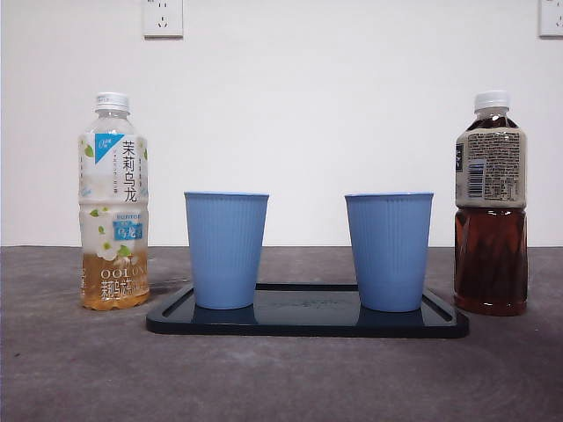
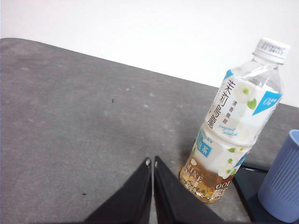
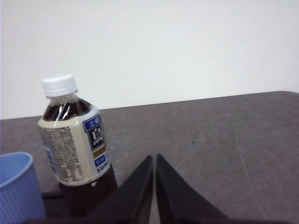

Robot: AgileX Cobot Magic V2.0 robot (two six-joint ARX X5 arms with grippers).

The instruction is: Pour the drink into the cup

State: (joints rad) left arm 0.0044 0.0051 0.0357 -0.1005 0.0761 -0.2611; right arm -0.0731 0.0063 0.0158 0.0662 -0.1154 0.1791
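two blue cups are seen standing upright on a dark tray [image 1: 308,327] on the grey table [image 1: 70,369]: the left cup [image 1: 226,250] and the right cup [image 1: 389,251], well apart, both open mouths up. nothing can be told of their contents from the front view.

a pale tea bottle [image 1: 113,202] is stood upright just beside the tray's left end, white cap on, with liquid only in the lowest part. a dark tea bottle [image 1: 491,204] is stood upright just beside the tray's right end, white cap on, filled dark to well above half.

the left gripper [image 2: 152,161] is seen with its jaws pressed together, nothing held, over bare table near the pale tea bottle's base but apart from it. the right gripper [image 3: 154,157] is likewise seen with jaws pressed together and empty, near the dark tea bottle but not touching it.

two wall sockets [image 1: 163,18] are noted on the white wall behind.
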